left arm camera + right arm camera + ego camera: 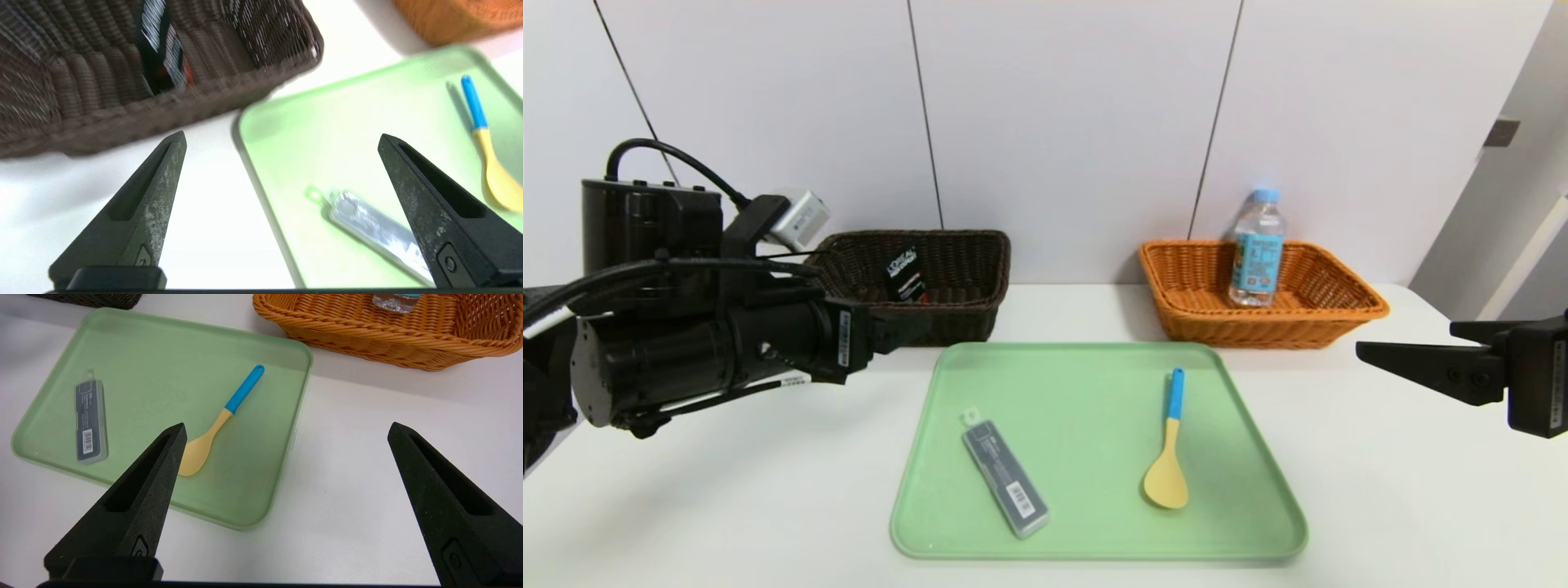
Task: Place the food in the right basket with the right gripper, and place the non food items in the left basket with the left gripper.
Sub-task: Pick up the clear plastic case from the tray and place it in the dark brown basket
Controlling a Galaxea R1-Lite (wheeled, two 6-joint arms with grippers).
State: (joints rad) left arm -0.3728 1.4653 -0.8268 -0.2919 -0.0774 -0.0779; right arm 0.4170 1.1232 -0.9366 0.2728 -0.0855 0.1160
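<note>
Your bottle (1256, 263) sits in the right basket (1278, 331) and the black packet (905, 276) in the left basket (956, 327), while the near-left case (1006, 478) and the spoon (1168, 469) await sorting on the tray (1086, 549), both left gripper (282, 141) and right gripper (288, 430) spread wide, holding nothing.

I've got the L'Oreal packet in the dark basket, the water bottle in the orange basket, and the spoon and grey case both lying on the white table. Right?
Not quite: the spoon and grey case lie on the green tray, as the head view shows. The rest stands.
</note>
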